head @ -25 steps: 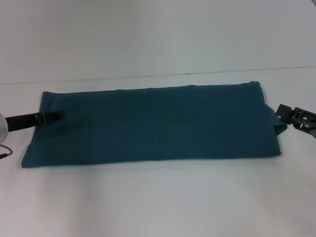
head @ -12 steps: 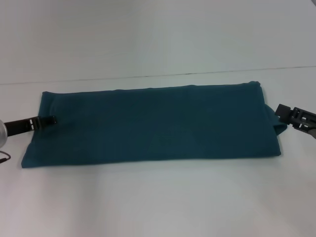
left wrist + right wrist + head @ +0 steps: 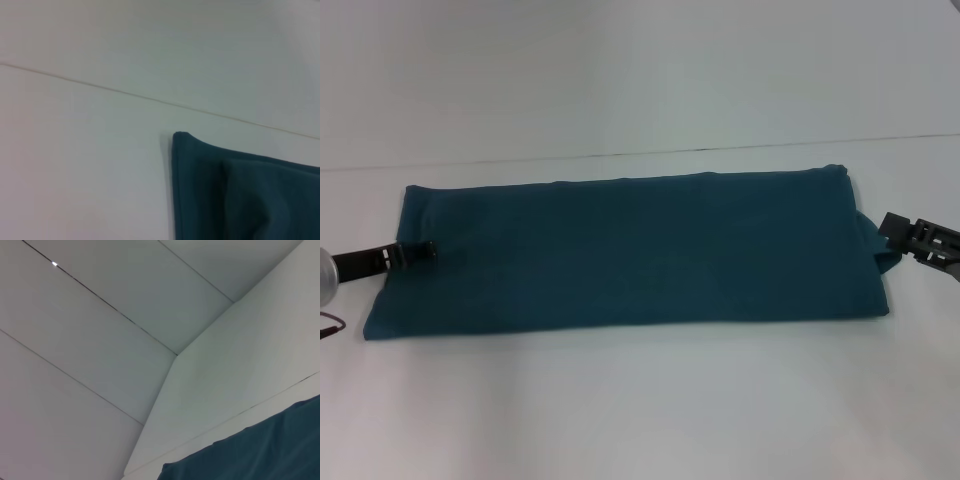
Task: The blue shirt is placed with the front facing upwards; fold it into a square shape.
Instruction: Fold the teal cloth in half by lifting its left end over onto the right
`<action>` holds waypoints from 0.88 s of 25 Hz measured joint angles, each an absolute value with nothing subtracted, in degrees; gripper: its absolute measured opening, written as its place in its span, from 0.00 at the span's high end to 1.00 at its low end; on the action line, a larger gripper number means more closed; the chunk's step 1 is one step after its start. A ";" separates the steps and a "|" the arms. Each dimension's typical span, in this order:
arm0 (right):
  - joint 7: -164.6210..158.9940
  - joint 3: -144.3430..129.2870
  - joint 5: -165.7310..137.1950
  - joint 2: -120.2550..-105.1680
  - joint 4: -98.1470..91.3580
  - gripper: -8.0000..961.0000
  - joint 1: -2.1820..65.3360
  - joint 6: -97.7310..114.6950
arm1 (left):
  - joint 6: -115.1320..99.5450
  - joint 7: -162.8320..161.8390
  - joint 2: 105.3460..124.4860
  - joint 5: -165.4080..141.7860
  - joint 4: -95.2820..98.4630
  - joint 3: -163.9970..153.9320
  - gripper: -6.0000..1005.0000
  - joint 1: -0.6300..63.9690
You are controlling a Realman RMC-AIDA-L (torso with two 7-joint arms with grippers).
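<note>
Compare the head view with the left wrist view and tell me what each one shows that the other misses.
Only the head view shows the whole blue shirt folded into a long band, the left tool at its left end and the right tool at its right end. Only the left wrist view shows one shirt corner close up, with a fold ridge beside it. Both show the shirt lying on the white table.

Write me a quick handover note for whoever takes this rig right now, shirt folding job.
Left claw: low over the blue shirt's left end; grip unclear.
Right claw: at the shirt's right end, by a small protruding flap; grip unclear.
Shirt: lies on the white table as a long, flat band, plain side up.
Done: lengthwise folds.
Left: fold the ends over to make a square.
</note>
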State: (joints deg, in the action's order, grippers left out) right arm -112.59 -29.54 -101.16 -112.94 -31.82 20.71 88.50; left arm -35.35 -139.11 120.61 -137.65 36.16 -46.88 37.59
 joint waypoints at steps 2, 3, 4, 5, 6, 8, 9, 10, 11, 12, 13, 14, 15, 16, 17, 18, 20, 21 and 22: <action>-112.59 -29.54 -101.16 -112.94 -31.82 0.34 20.68 88.50 | -35.34 -139.13 120.54 -137.61 35.62 -46.88 0.11 37.86; -112.59 -29.54 -101.16 -112.94 -31.82 0.34 20.64 88.49 | -35.33 -139.13 120.47 -137.62 35.27 -46.88 0.11 38.07; -112.59 -29.54 -101.16 -112.94 -31.82 0.34 20.60 88.47 | -35.32 -139.14 120.44 -137.63 35.08 -46.89 0.11 38.19; -112.59 -29.53 -101.16 -112.96 -31.82 0.34 20.57 88.46 | -35.31 -139.14 120.43 -137.64 34.96 -46.90 0.11 38.26; -112.59 -29.54 -101.16 -112.99 -31.82 0.34 20.55 88.45 | -35.28 -139.14 120.41 -137.66 34.86 -46.90 0.11 38.30; -112.59 -29.53 -101.16 -113.02 -31.82 0.34 20.51 88.43 | -35.24 -139.16 120.41 -137.66 34.83 -46.92 0.11 38.32; -112.59 -29.53 -101.16 -113.03 -31.82 0.34 20.50 88.42 | -35.22 -139.16 120.41 -137.67 34.82 -46.92 0.11 38.32; -112.58 -29.53 -101.16 -113.03 -31.82 0.34 20.50 88.42 | -35.22 -139.16 120.41 -137.71 34.82 -46.93 0.11 38.32; -112.59 -29.53 -101.16 -113.03 -31.82 0.34 20.49 88.41 | -35.21 -139.17 120.41 -137.73 34.80 -46.93 0.11 38.32; -112.58 -29.53 -101.16 -113.03 -31.82 0.34 20.47 88.41 | -35.18 -139.17 120.41 -137.74 34.77 -46.94 0.11 38.32; -112.57 -29.53 -101.16 -113.03 -31.82 0.34 20.45 88.41 | -35.13 -139.18 120.39 -137.74 34.73 -46.94 0.11 38.32; -112.54 -29.53 -101.16 -113.03 -31.82 0.34 20.40 88.41 | -35.10 -139.18 120.36 -137.75 34.69 -46.94 0.11 38.32; -112.54 -29.53 -101.16 -113.03 -31.82 0.34 20.40 88.41 | -35.08 -139.18 120.34 -137.74 34.66 -46.94 0.11 38.32; -112.52 -29.53 -101.16 -113.03 -31.82 0.34 20.40 88.41 | -35.07 -139.18 120.32 -137.75 34.64 -46.94 0.11 38.32; -112.52 -29.53 -101.16 -113.03 -31.82 0.34 20.40 88.41 | -35.07 -139.16 120.32 -137.74 34.62 -46.93 0.11 38.32; -112.51 -29.53 -101.16 -113.03 -31.82 0.34 20.39 88.41 | -35.12 -139.07 120.32 -137.74 34.62 -46.96 0.11 38.32; -112.50 -29.53 -101.16 -113.03 -31.82 0.34 20.39 88.41 | -35.37 -138.93 120.32 -137.74 34.55 -47.11 0.11 38.32; -112.50 -29.53 -101.16 -113.03 -31.82 0.34 20.39 88.41 | -35.48 -138.88 120.33 -137.74 34.43 -47.18 0.11 38.34; -112.50 -29.53 -101.16 -113.03 -31.82 0.34 20.39 88.41 | -35.55 -138.85 120.36 -137.72 34.29 -47.23 0.11 38.40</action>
